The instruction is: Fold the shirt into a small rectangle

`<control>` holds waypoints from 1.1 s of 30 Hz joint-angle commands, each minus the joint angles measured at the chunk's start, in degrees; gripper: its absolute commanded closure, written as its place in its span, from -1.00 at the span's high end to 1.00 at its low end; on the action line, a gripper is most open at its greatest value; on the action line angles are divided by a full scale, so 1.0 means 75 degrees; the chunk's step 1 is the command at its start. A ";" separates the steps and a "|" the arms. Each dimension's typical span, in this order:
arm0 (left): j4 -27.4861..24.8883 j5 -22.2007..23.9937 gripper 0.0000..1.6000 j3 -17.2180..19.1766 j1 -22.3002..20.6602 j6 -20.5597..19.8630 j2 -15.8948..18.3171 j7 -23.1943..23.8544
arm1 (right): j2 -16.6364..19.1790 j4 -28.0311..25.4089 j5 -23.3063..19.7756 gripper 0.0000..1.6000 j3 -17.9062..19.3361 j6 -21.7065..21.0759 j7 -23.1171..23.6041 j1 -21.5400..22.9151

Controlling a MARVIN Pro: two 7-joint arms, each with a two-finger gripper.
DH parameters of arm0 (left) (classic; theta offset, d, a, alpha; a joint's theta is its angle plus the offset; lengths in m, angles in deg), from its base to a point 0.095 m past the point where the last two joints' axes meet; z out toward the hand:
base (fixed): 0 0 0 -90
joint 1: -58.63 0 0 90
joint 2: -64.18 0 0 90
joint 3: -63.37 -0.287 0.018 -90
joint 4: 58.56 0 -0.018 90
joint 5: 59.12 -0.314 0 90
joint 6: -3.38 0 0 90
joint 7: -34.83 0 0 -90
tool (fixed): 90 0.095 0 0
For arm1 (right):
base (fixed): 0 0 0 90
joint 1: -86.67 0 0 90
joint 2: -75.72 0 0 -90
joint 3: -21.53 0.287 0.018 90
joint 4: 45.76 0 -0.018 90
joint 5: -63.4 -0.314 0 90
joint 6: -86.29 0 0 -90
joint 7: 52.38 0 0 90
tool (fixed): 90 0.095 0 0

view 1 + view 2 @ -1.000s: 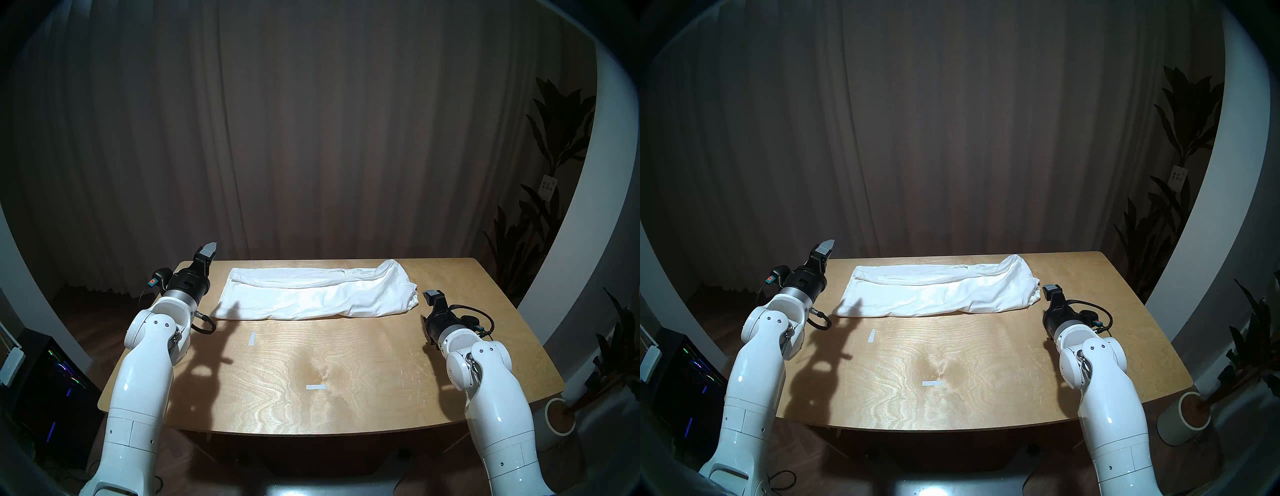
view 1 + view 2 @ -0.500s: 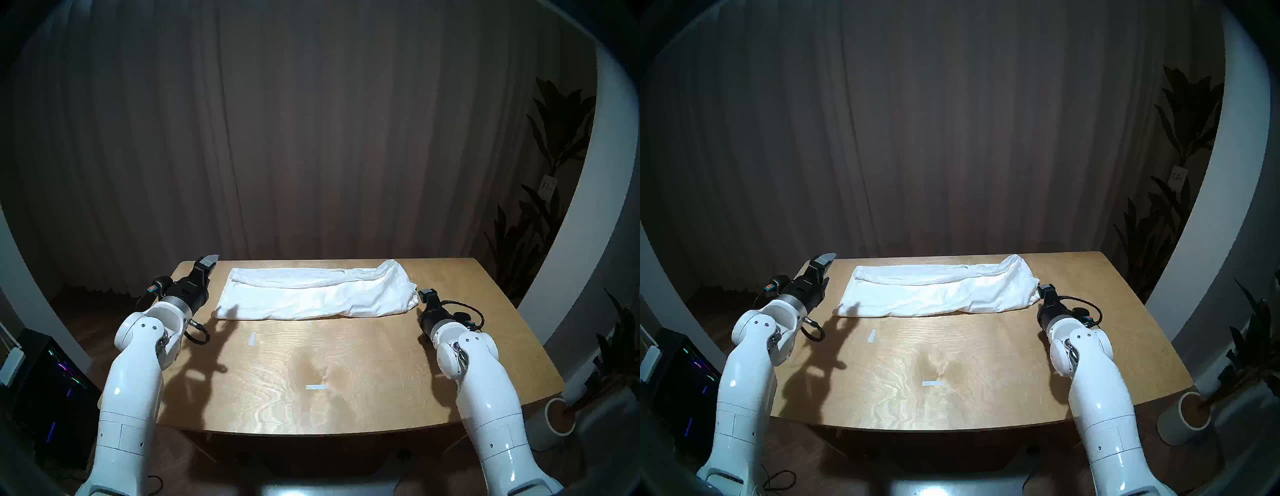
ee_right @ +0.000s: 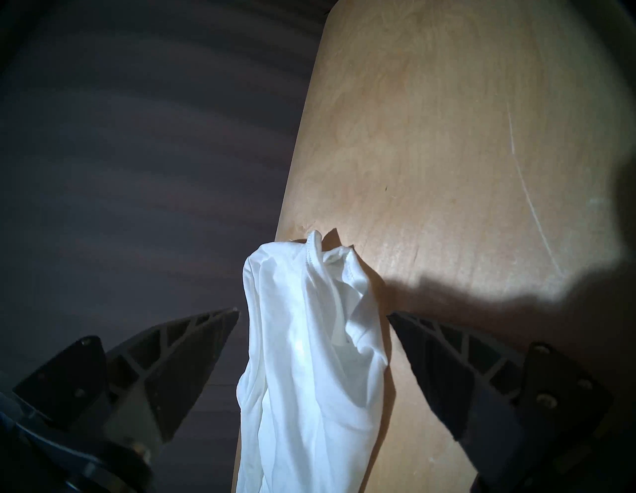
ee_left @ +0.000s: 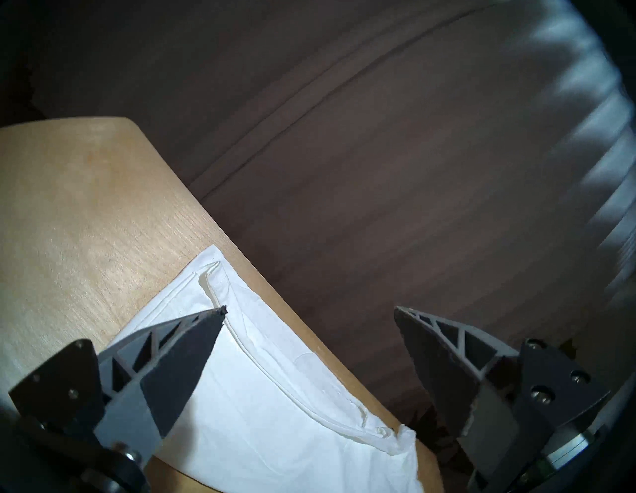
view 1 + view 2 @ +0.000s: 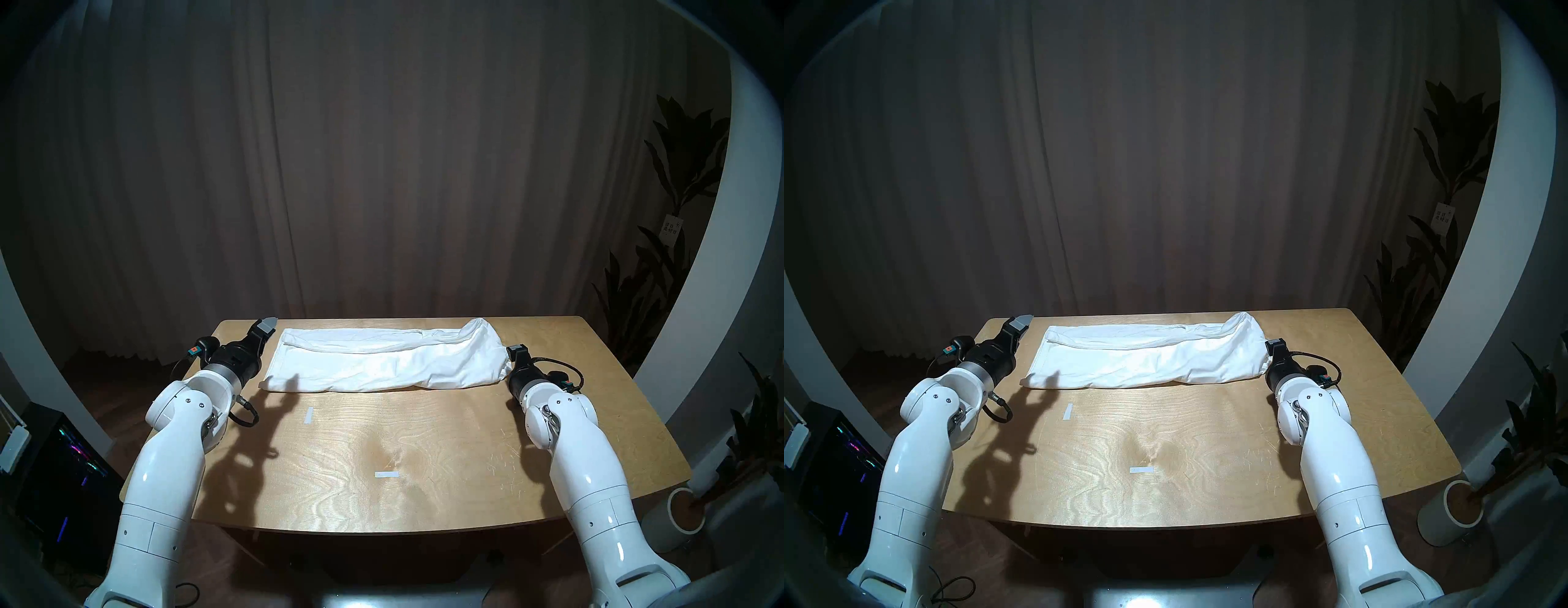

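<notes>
Closest to the robot, the wooden bench [image 5: 445, 475] is bare but for two little strips of white tape [image 5: 387, 474], one near the middle and one more to the left.

Farther back, the white shirt [image 5: 382, 365] lies across the bench as a long, wrinkly band that runs from left to right, close to the far edge. No letters show on it.

The left hand [image 4: 309, 311] is at the left end of the shirt, over the far left corner of the bench. Its fingers are spread wide and hold nothing. One finger [image 4: 165, 354] is above the cloth.

The right hand [image 3: 313, 313] is at the right end of the shirt. Its fingers are wide too, one on each side of the bunched-up end. I cannot tell if they touch the cloth.

Behind the bench hangs a dark curtain [image 5: 382, 170]. A leafy plant [image 5: 679, 212] stands far off on the right.
</notes>
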 commanded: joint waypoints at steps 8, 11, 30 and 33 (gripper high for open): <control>-0.0814 -0.2979 1.00 -0.0654 0.0350 0.1285 0.0996 0.0060 | -0.0174 0.0936 0.0191 1.00 -0.0342 0.0034 0.0021 0.0784; -0.0780 -0.3172 1.00 -0.0669 0.0376 0.1389 0.0980 0.0070 | -0.0215 0.1116 0.0227 1.00 -0.0412 0.0045 0.0011 0.0908; -0.0548 -0.2729 1.00 -0.0432 0.0400 0.1184 0.0766 0.0187 | -0.0182 -0.1026 -0.0206 1.00 0.0161 0.0186 -0.1248 -0.0687; -0.0542 -0.2716 1.00 -0.0449 0.0375 0.1161 0.0810 0.0184 | -0.0169 -0.0730 -0.0019 1.00 0.0110 0.0328 -0.1430 -0.0341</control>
